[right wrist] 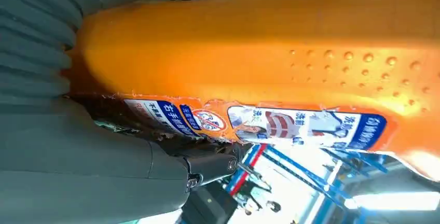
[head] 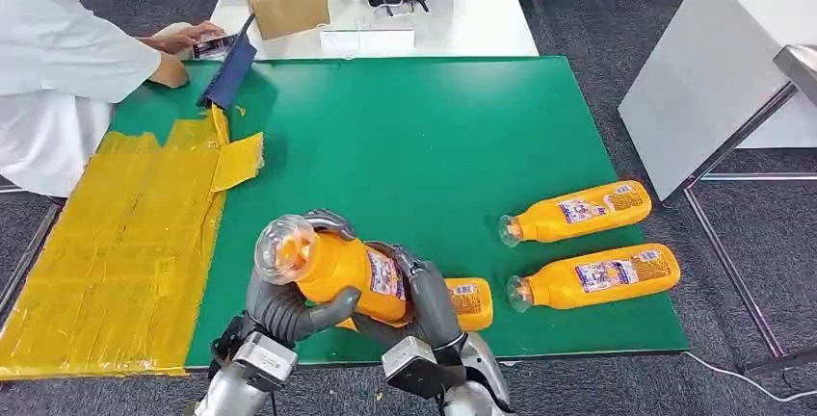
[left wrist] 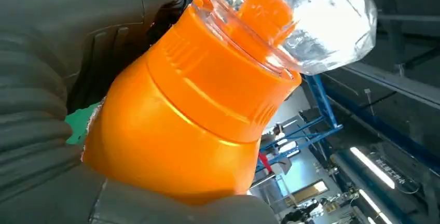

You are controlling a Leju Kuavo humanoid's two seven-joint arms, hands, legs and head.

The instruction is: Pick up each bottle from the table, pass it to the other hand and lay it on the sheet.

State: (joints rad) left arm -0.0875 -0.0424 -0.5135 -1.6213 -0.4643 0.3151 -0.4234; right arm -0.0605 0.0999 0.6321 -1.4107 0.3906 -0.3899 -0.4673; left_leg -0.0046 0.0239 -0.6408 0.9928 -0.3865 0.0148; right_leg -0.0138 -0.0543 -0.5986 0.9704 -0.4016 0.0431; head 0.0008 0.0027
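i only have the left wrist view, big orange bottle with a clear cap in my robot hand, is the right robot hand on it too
Observer: Yes. The right robot hand grips the lower, labelled part of the orange plastic bottle with the clear cap; the left robot hand holds it nearer the cap.
Operator: how many left on the table
Observer: Three more orange bottles lie on their sides on the green table mat, two to the right and one partly hidden behind the held bottle.
Operator: where's the sheet
Observer: The yellow sheet lies along the mat's left side, with no bottle on it.
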